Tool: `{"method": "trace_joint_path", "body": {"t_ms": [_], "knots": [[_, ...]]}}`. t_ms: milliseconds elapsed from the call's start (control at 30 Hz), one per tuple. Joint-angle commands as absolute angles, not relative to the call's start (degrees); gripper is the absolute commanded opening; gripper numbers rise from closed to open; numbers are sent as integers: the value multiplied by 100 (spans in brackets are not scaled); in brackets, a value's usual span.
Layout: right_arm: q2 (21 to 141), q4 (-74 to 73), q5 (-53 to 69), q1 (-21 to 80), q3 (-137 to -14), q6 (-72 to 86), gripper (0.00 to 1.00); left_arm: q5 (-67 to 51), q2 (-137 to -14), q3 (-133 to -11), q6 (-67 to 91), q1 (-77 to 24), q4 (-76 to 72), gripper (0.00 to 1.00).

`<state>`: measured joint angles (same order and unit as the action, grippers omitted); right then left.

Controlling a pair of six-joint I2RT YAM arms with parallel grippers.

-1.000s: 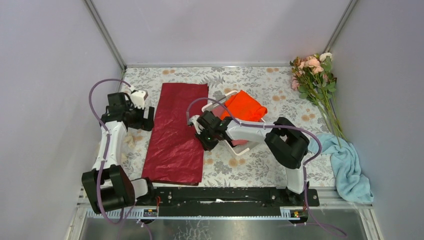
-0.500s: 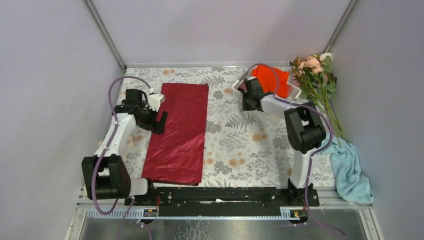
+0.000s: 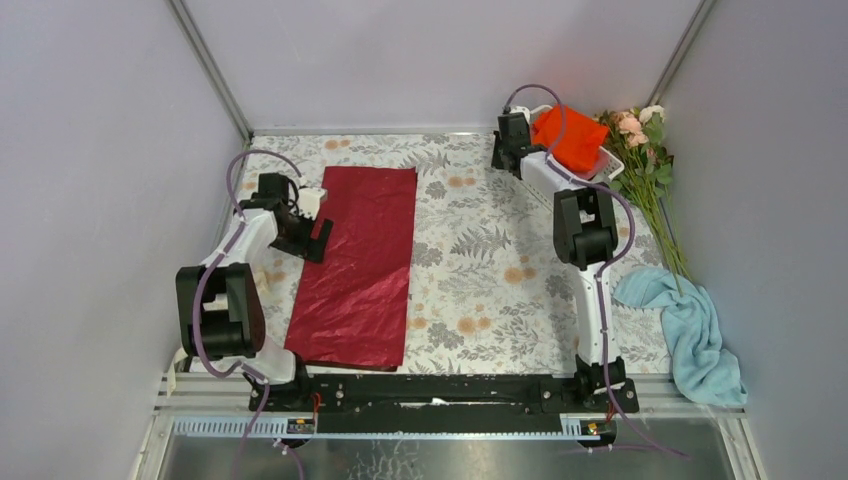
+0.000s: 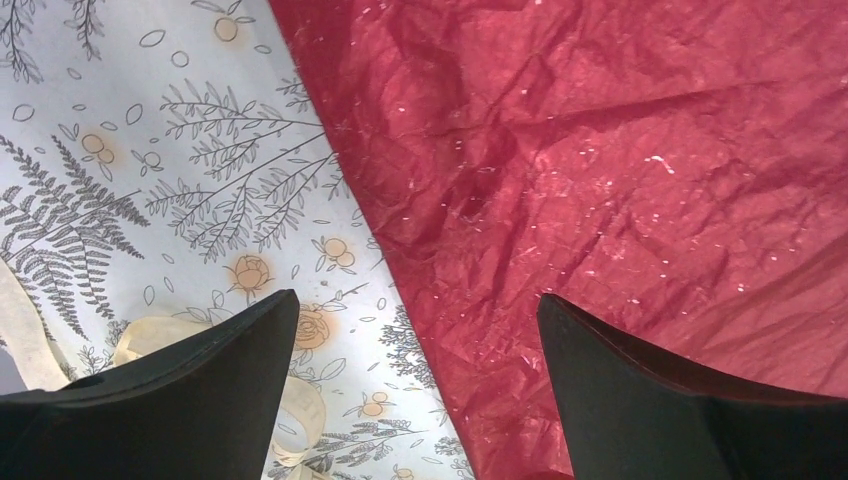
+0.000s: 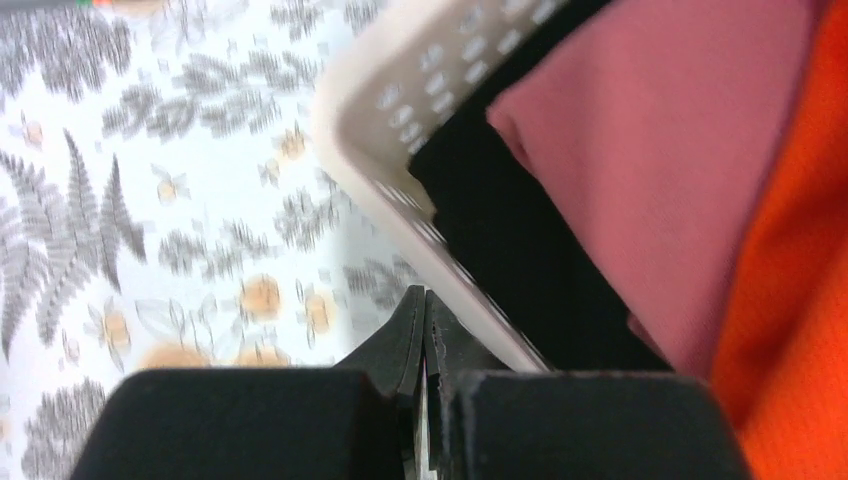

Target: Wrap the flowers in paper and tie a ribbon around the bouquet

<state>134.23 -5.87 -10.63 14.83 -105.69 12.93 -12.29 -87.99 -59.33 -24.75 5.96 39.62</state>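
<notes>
**Right arm.** Within the last second you swung the right gripper (image 3: 510, 142) from the middle of the table out to the 1 o'clock corner. The white basket (image 3: 612, 163), with its orange cloth (image 3: 572, 138), travelled ahead of it. The basket finished right beside the flowers (image 3: 640, 160), which had not moved. They lay along the 2 o'clock wall, heads at the far end, stems trailing toward the blue towel (image 3: 690, 330). The right jaws were pressed fully together, tips at the basket's perforated wall. No wall showed pinched between them, so I judged it a push, not a hold.

**Left arm.** You had brought the left gripper (image 4: 415, 300) in toward the paper (image 3: 358, 260). Its jaws stood wide and empty, straddling the sheet's 9 o'clock edge, one finger over the tablecloth and one over the sheet. The paper lay flat and unfolded, at 9 o'clock of the table's middle. The ribbon (image 4: 140, 338) lay loose on the cloth just outside that edge, beside the outer finger.

**Assessment.** The basket no longer crowded the paper's 3 o'clock side. Nothing was wrapped or tied, so the task stood at its beginning. The basket now crowded the flower heads and could hamper your pick-up.
</notes>
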Motion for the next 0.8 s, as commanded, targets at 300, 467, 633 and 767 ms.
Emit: {"method": "trace_joint_path", "body": {"t_ms": [300, 467, 633, 767], "knots": [[12699, -921, 1002, 1642, -10964, 887, 16, -1186, -9023, -5759, -2433, 854, 3485, 95], [12141, 914, 2480, 2020, -9398, 2174, 74, -1304, -9183, -5674, -2332, 869, 3374, 93], [13196, 923, 2762, 2331, -10391, 2961, 84, -1530, -9069, -5530, -2324, 867, 3373, 92], [13987, 1225, 2767, 2397, -11116, 3675, 67, -1718, -9014, -5446, -2366, 858, 3366, 93]]}}
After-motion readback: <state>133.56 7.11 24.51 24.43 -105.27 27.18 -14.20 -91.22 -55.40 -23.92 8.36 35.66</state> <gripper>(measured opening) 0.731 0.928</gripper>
